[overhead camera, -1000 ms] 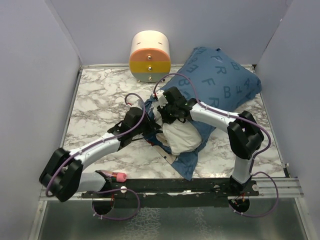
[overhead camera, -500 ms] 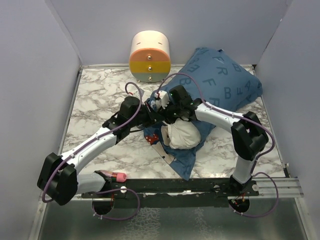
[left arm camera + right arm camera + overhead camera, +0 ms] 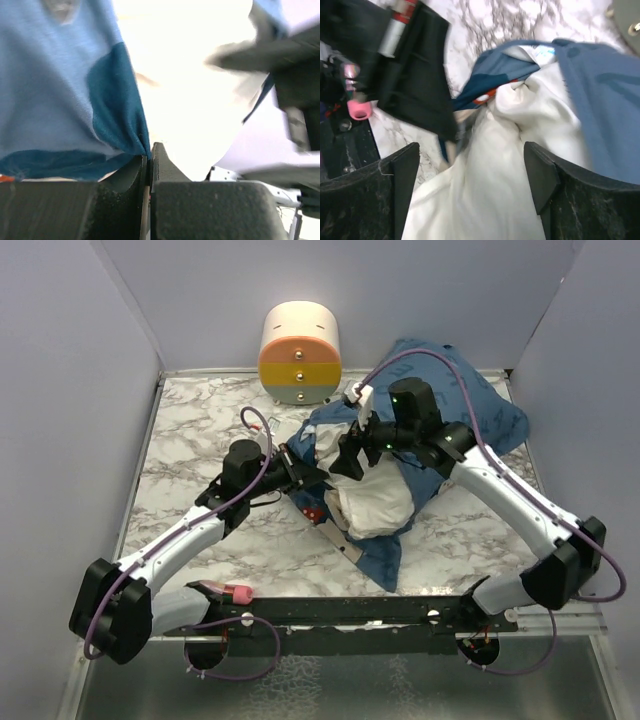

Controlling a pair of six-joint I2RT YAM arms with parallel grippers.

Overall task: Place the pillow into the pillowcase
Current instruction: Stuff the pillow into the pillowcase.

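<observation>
While most of the pillow [image 3: 372, 502] looks to be inside the pillowcase [image 3: 480, 410], judging by the plump far half of the sack, the job isn't finished. A white end bulges out of the mouth, directly under the right gripper [image 3: 352, 453]. That gripper is spread wide with nothing between its fingers. In the right wrist view only loose white fabric lies below them, with blue cloth off to their right. The left gripper [image 3: 298, 468] is clamped tight on a fold of the pillowcase hem; the left wrist view shows dark blue cloth pinched right at its tips and the pillow glaring white just beyond. The two grippers sit near each other at the mouth, left one holding the edge and right one above the exposed end. A flap of the case trails on the table [image 3: 200, 430], on the near side of both grippers.

Done: bulk stuffed in, I'd say. Left: push the exposed end in and draw the hem over it.
</observation>
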